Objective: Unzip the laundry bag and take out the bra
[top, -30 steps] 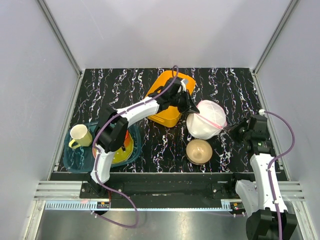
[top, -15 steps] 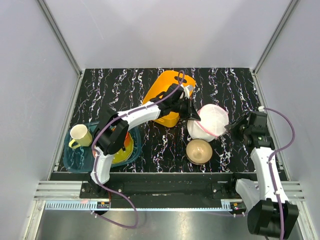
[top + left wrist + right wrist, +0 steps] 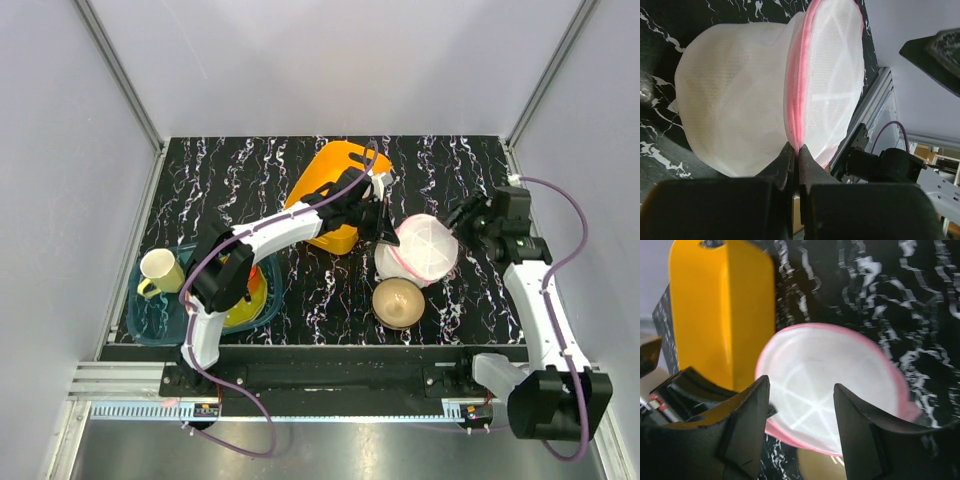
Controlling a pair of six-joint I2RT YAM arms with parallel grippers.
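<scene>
The white mesh laundry bag (image 3: 422,252) with pink zipper trim stands right of the table's middle, its flat round face tilted up toward the right. My left gripper (image 3: 386,232) is shut on the pink trim at the bag's left rim; in the left wrist view its tips (image 3: 796,148) pinch the pink seam of the bag (image 3: 740,95). My right gripper (image 3: 464,214) hovers open just right of the bag and touches nothing. In the right wrist view its fingers (image 3: 801,386) frame the bag's round face (image 3: 840,390). The bra is hidden.
An orange plastic basket (image 3: 330,190) lies behind the left gripper. A tan dome-shaped bowl (image 3: 398,302) sits just in front of the bag. At the left, a teal tray (image 3: 150,318) holds a cream mug (image 3: 160,270) and a yellow dish (image 3: 248,300).
My right gripper has let go of the bag's right edge, opened, and moved back and up. The left gripper kept its pinch while the bag tilted its face upward.
</scene>
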